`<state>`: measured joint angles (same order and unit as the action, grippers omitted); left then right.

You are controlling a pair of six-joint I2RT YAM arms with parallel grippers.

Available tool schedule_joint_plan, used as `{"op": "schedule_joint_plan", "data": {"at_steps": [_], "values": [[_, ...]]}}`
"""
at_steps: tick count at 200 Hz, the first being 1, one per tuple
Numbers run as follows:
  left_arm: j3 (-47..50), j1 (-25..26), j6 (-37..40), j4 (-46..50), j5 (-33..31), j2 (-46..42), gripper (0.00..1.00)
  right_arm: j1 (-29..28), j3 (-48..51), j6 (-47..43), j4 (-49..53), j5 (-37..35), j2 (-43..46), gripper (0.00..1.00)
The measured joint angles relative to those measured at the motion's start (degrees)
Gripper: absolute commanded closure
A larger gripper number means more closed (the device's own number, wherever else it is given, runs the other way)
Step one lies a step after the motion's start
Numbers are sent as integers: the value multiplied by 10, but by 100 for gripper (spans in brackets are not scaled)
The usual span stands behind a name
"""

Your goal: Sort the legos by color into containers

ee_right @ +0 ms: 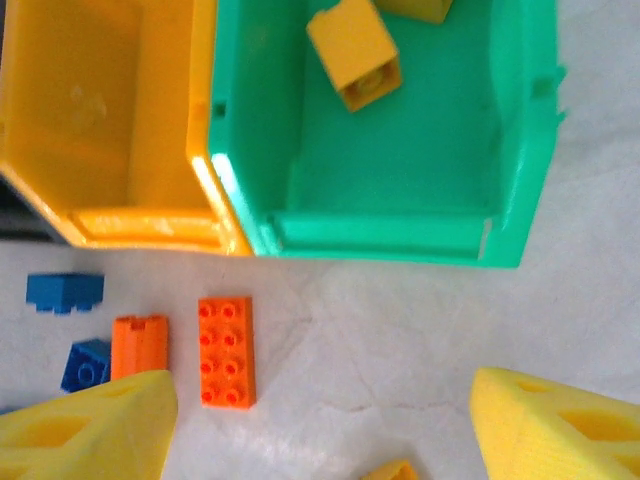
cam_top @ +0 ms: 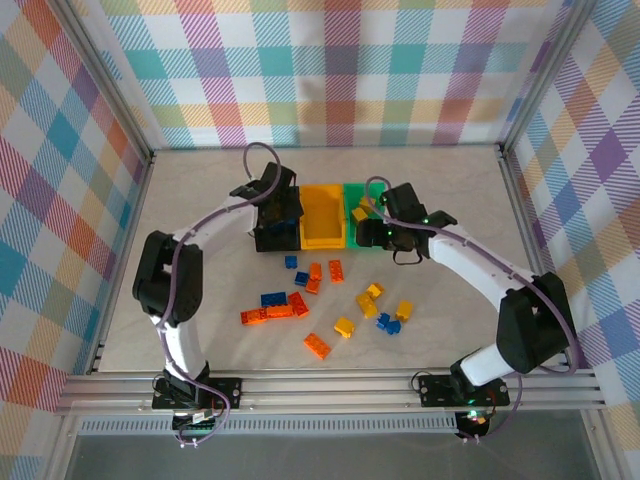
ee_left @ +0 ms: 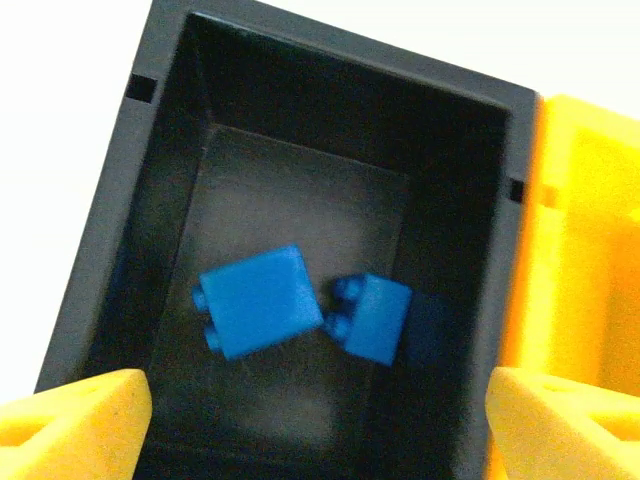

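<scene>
- Your left gripper (ee_left: 320, 425) hangs over the black bin (ee_left: 100, 230), jaws wide apart and holding nothing; two blue legos (ee_left: 258, 300) lie on the bin's floor.
- Your right gripper (ee_right: 320, 420) hovers at the near wall of the green bin (ee_right: 380, 235), likewise wide open and empty; two yellow legos sit inside.
- The yellow-orange bin (ee_right: 165, 100) looks empty.
- Sorting seems early: most pieces lie loose on the tabletop (ee_right: 400, 330).
- Next, likely descend on the orange lego (ee_right: 225, 352) just before the bins, jaws across its narrow sides.
</scene>
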<state>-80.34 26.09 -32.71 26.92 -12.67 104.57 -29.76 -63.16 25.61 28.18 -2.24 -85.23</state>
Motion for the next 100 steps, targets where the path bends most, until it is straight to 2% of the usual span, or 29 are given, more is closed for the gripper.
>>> {"op": "schedule_joint_plan", "data": {"at_steps": [13,39,58,100], "values": [[30,7,-9,-8,9,-45,0,-27,3,0,2,2,-2,23],[114,15,-25,-38,28,-159,0,-97,3,1,0,-6,-25,26],[177,16,-34,-51,34,-236,0,-139,0,3,-3,-24,-74,30],[306,16,-53,-50,33,-357,0,-164,-28,5,-1,-68,-175,31]]}}
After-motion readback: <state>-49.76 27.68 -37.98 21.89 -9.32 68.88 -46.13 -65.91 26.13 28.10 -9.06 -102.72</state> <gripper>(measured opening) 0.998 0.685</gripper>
